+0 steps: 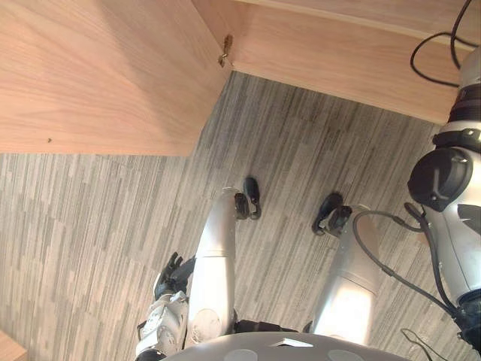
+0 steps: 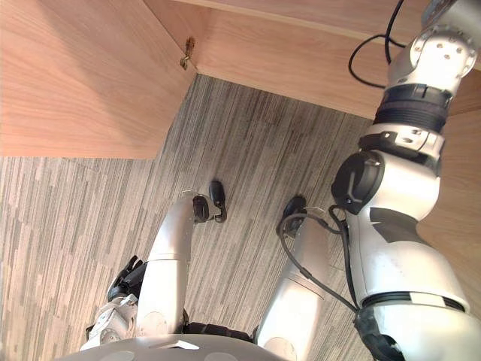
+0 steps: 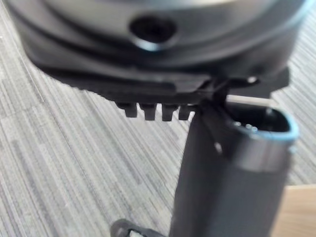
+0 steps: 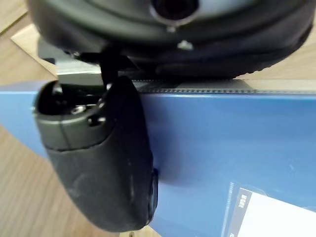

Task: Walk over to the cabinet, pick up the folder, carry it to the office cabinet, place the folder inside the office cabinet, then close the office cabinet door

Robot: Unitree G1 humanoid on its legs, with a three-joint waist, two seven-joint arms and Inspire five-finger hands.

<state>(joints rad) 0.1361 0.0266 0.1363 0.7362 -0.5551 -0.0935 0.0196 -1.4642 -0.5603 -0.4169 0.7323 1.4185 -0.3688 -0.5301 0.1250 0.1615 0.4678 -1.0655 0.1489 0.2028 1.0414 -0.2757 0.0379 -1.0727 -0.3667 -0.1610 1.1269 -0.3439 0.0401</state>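
The blue folder (image 4: 222,143) lies flat against my right hand (image 4: 98,163) in the right wrist view. The thumb is pressed onto its face and pinches it. A white label (image 4: 271,212) sits on the folder's cover. Light wood (image 4: 24,197) shows just behind the folder. My right arm (image 2: 398,188) is raised high toward the wooden cabinet (image 1: 338,53). My left hand (image 1: 168,275) hangs low at my side over the carpet, fingers relaxed and holding nothing.
A light wood cabinet door (image 1: 98,75) stands swung open at the left, hinged (image 1: 225,51) to the cabinet body across the back. Grey striped carpet (image 1: 90,226) covers the floor. A wooden corner (image 1: 9,347) pokes in at the lower left.
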